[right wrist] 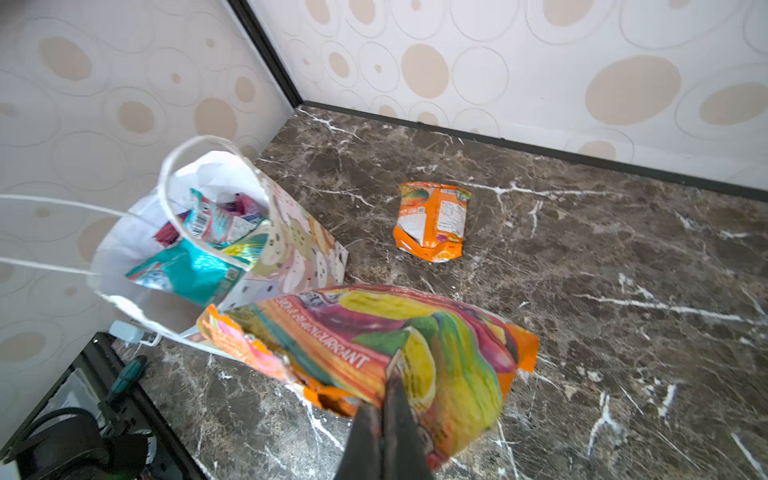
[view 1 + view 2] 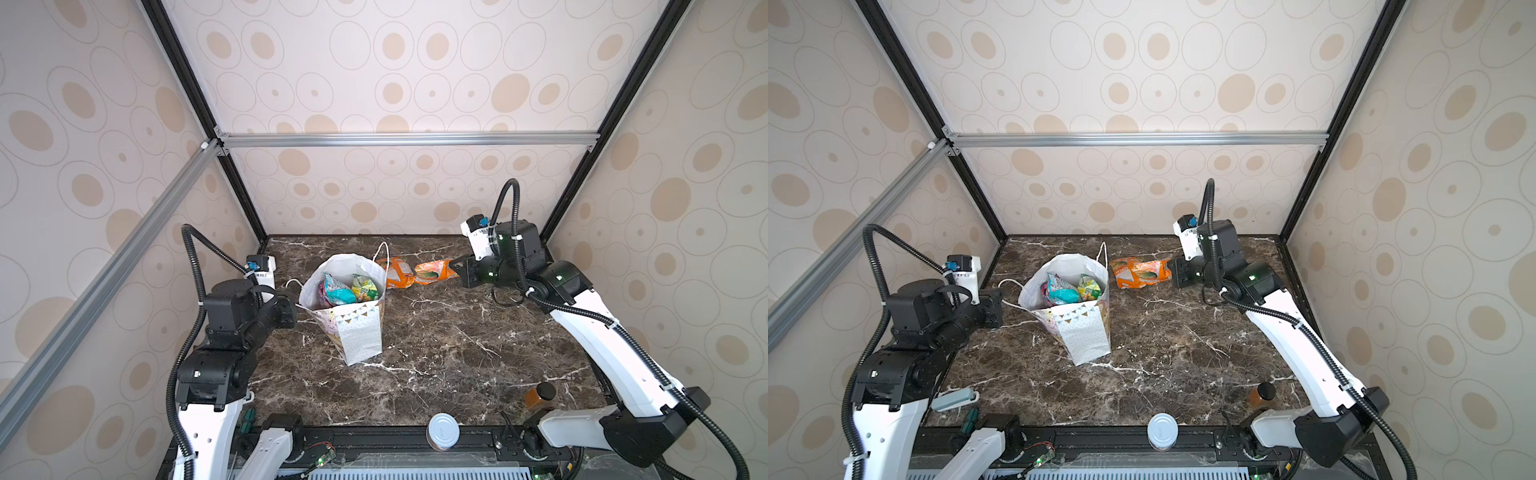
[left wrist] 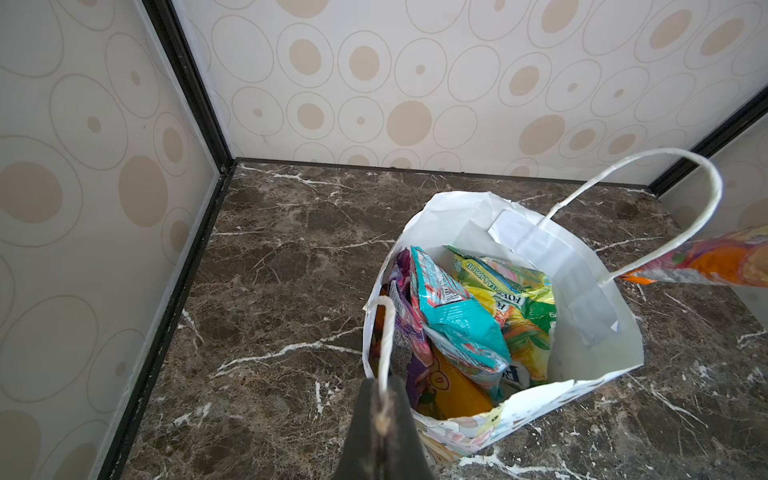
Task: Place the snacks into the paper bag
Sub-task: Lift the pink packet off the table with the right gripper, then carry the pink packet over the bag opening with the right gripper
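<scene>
"Why's the left claw (image 3: 381, 399) pinching that cord (image 3: 386, 332)?"

"It's shut tight on the near handle of the bag (image 2: 359, 332), drawn out sideways. My guess is that it holds the mouth wide and stops the bag tipping when something drops in."

"And the right claw (image 1: 384, 386)?"

"Clamped on the edge of a fruit packet (image 1: 415, 332). It looks lifted off the table (image 2: 457, 353), just beside the bag's rim, not yet over the mouth. Gripped by the edge, I'd say, so it can slide in end first."

"What's inside?"

"A teal packet (image 3: 453, 316), a green packet (image 3: 515, 299) and a purple packet (image 3: 405, 332), all jumbled together."

"Anything left out?"

"One orange packet (image 1: 432, 220), flat on the table behind the bag and apart from it. Nearly done, I reckon."
</scene>
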Robot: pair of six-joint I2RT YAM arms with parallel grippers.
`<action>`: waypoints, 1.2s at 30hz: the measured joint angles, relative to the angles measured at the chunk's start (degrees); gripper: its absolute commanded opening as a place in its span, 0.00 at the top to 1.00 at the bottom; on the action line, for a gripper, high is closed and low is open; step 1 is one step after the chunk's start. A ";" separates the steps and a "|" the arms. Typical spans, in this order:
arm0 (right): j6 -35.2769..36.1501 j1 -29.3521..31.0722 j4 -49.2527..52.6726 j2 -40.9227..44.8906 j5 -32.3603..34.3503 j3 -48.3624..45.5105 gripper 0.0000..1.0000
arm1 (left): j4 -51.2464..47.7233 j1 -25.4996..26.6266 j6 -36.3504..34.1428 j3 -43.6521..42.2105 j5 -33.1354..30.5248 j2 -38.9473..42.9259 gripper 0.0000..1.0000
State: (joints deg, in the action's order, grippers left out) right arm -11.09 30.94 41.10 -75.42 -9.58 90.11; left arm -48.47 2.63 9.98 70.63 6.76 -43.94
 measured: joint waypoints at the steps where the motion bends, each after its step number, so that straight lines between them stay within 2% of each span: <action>1: 0.24 0.59 0.44 0.13 0.07 0.94 1.00 | 0.00 0.00 0.02 0.00 0.00 0.00 1.00; 11: 2.60 4.66 4.46 0.68 0.31 8.70 1.00 | -0.02 0.00 0.02 0.00 0.00 0.02 1.00; 21: 5.03 11.76 7.67 -1.55 -1.18 18.56 1.00 | -0.02 0.00 0.02 0.00 0.00 0.04 1.00; 30: 5.35 14.36 7.34 -5.09 -2.32 26.67 1.00 | -0.02 0.00 0.02 0.00 0.00 0.02 1.00; 36: 5.49 19.69 7.37 -11.37 -3.50 33.35 1.00 | -0.02 0.00 0.00 0.00 0.00 0.04 1.00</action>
State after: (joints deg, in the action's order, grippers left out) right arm -5.61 50.63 48.47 -86.78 -13.08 123.46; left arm -48.49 2.63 9.98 70.63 6.76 -43.90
